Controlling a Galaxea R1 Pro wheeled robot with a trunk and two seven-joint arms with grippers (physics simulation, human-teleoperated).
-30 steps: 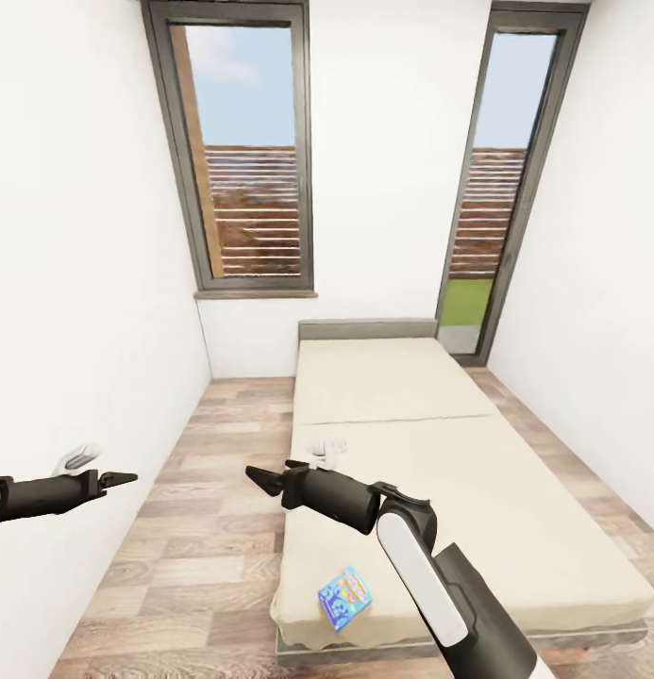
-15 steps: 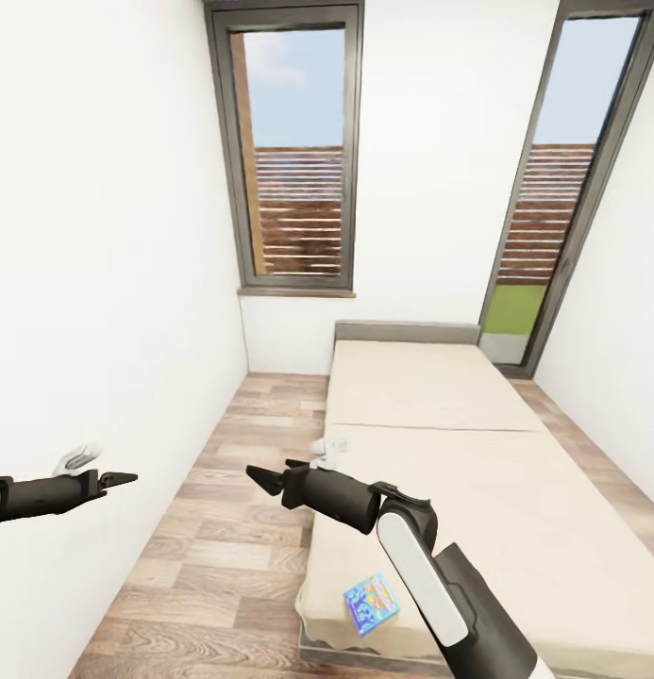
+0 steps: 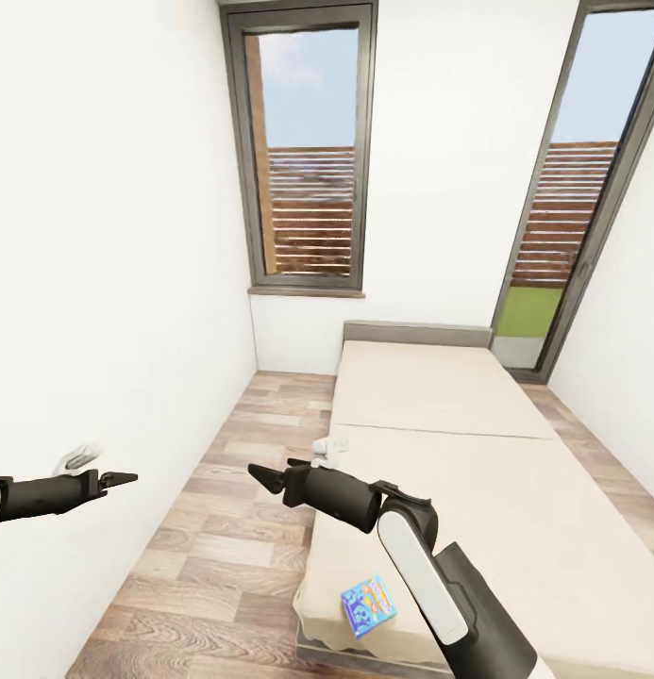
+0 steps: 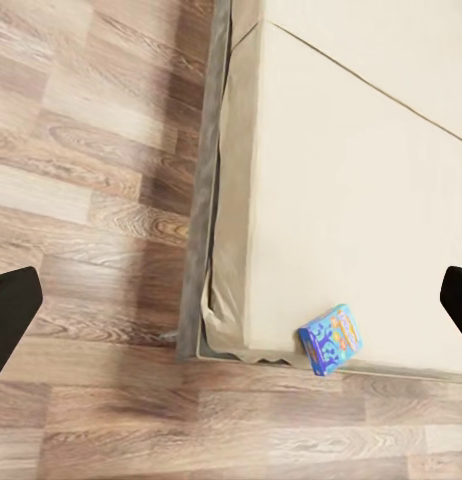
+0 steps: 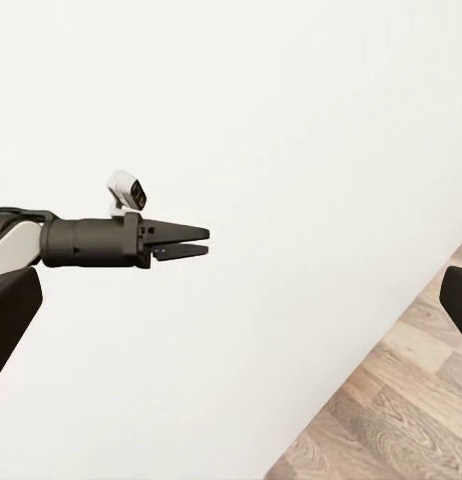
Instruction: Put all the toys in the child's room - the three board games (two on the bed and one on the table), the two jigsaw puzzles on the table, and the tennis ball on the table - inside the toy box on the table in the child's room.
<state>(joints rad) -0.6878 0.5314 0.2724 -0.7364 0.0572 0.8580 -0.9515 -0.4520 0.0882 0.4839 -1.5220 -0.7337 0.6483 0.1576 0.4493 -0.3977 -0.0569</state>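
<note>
Looking down the room at the bed (image 3: 477, 471), with one board game (image 3: 369, 604) lying flat near the mattress's near corner, around 6 o'clock in the head view. I can only spot that one game box on the bed.

The right gripper (image 3: 266, 479) hangs over the floor just off the bed's side, at about 11 o'clock from the game, holding nothing; can't tell if its fingers are apart or together. The left gripper (image 3: 121, 479) is out by the wall, also carrying nothing, and in the left wrist view its fingers sit wide apart.

My guess is this is the approach step: getting lined up on the bed to fetch a game. Next move probably calls for rolling closer, dropping an arm over that corner and keeping the fingers wide enough for the flat box.
</note>
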